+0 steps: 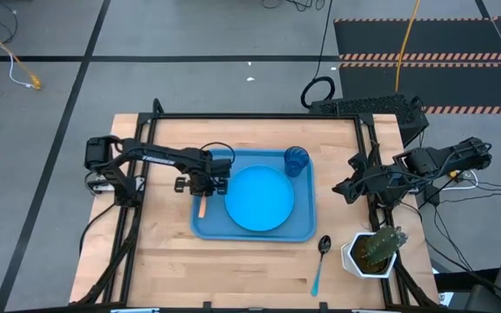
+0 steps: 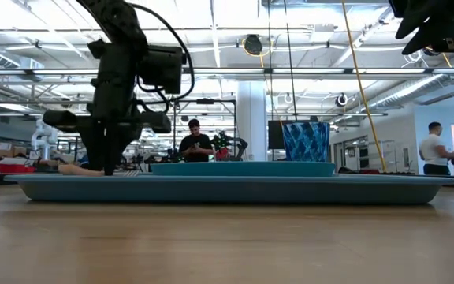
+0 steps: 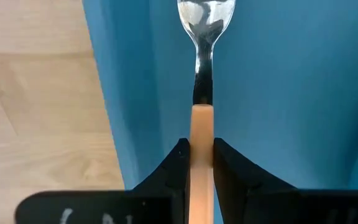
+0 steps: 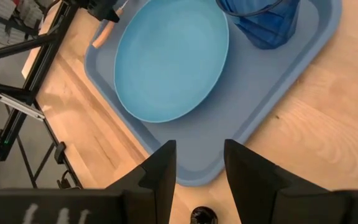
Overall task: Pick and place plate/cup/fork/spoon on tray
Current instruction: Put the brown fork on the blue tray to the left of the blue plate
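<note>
A pale wooden table (image 1: 172, 261) stands on a grey floor (image 1: 198, 35) crossed by dark lines — black mats with striped edges (image 1: 424, 39) lie beyond it. Behind, an open hall with white ceiling beams (image 2: 235, 31), bright lights and a person (image 2: 195, 143) standing.

Robotics lab: ceiling pipes (image 2: 211, 72), workbenches, floor cables (image 1: 11, 56).
</note>
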Robot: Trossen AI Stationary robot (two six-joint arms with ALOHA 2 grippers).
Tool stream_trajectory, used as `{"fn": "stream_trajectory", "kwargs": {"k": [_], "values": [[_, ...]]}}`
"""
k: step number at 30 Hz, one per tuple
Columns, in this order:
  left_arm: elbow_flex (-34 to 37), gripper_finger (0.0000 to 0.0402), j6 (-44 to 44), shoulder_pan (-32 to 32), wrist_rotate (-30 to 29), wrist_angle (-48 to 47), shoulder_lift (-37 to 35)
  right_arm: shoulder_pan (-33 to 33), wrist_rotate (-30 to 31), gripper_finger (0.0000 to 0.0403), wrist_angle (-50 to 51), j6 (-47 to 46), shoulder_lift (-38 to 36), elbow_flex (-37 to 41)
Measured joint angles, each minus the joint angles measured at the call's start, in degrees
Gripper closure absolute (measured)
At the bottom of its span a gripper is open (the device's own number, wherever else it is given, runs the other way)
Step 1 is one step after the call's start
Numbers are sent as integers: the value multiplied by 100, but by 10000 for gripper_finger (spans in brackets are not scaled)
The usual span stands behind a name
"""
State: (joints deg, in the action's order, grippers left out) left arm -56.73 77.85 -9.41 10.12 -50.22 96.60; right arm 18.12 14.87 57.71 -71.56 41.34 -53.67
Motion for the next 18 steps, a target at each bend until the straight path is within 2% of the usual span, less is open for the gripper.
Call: {"fn": "stream_trajectory", "kwargs": {"k": [4, 18], "values": [[-7, 356, 65, -39, 74, 292, 50, 1, 2, 275, 0, -123, 2, 0], [-4, 352, 34, -37, 150, 213, 94, 0, 1, 275, -1, -130, 0, 0]]}}
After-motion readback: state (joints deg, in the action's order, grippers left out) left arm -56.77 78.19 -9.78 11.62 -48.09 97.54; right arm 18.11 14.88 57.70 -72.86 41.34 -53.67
